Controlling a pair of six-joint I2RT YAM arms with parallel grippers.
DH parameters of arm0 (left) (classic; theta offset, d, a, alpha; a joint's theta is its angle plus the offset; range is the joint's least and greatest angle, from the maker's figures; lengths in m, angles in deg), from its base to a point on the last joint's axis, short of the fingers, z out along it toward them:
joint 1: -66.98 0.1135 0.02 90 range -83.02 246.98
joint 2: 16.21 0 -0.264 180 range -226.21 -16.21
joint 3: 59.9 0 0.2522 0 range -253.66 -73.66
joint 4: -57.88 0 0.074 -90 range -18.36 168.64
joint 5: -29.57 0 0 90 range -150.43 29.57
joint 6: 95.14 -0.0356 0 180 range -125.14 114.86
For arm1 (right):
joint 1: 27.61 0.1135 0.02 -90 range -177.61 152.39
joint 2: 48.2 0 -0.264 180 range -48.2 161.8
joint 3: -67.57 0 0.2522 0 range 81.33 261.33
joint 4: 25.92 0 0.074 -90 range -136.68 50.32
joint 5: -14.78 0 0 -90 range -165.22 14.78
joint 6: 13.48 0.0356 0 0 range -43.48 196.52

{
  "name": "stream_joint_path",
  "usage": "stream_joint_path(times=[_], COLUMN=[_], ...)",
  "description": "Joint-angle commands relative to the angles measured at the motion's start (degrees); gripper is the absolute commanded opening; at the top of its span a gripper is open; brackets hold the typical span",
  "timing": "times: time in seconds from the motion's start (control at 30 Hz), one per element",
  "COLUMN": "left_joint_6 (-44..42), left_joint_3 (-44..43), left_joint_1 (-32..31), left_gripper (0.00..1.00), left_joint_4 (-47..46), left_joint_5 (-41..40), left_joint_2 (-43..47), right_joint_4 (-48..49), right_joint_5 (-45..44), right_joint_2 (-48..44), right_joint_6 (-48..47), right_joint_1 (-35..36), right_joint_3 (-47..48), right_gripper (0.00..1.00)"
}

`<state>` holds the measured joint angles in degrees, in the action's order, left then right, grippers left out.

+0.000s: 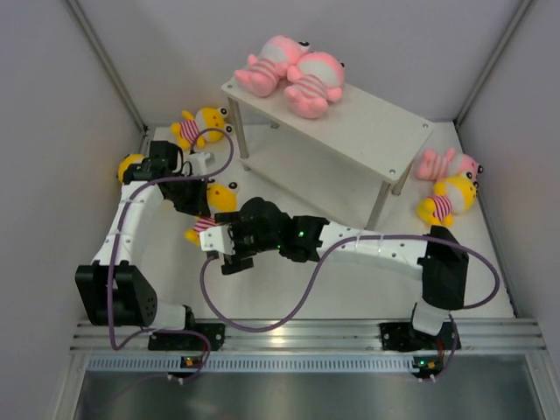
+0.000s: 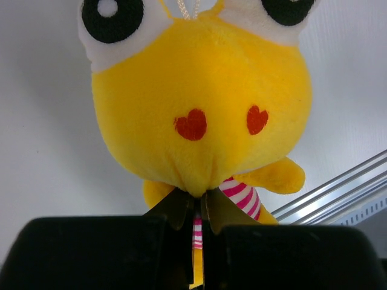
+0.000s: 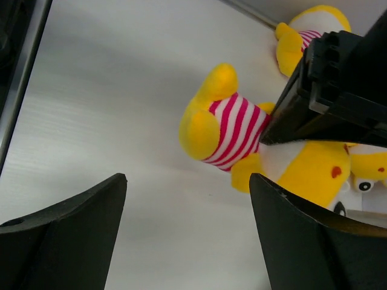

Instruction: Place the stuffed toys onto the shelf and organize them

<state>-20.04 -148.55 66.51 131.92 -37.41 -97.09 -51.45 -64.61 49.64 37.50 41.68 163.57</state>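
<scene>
My left gripper (image 2: 199,208) is shut on a yellow stuffed toy (image 2: 202,103), pinching it just under the head by its striped shirt. From above, this toy (image 1: 219,203) is at the left middle of the table with the left gripper (image 1: 198,201) over it. My right gripper (image 1: 226,252) stands open just in front of the toy's striped body (image 3: 228,130), with nothing between its fingers (image 3: 187,178). The white shelf (image 1: 367,122) stands at the back. Two pink stuffed toys (image 1: 293,74) lie on the left end of its top tier.
Another yellow toy (image 1: 201,127) lies at the back left, and a yellow one (image 1: 129,166) is partly hidden by the left arm. A pink toy (image 1: 446,164) and a yellow toy (image 1: 448,201) lie right of the shelf. White walls enclose the table.
</scene>
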Motion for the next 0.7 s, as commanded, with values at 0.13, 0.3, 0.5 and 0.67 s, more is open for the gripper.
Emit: stream_joint_path(times=[0.13,0.3,0.5,0.67], left_joint_6=[0.39,0.66,0.92,0.57], left_joint_3=[-0.08,-0.16,-0.34,-0.25], left_joint_1=[2.23,2.58,4.16,5.04], left_gripper=[0.0,0.0,0.0,0.02], left_joint_4=[0.46,0.46,0.55,0.37], left_joint_5=[2.55,4.66,7.03,7.48], left_joint_2=[2.04,1.96,2.22,2.57], right_joint_4=[8.16,10.54,11.07,9.58], right_joint_5=[-5.68,-10.07,-15.6,-20.36], right_joint_2=[7.79,13.76,20.27,21.52], right_joint_6=[0.79,3.78,7.03,7.74], right_joint_1=[1.02,1.02,1.02,0.93], right_joint_3=[6.97,10.47,14.96,15.68], right_gripper=[0.79,0.7,0.51,0.0])
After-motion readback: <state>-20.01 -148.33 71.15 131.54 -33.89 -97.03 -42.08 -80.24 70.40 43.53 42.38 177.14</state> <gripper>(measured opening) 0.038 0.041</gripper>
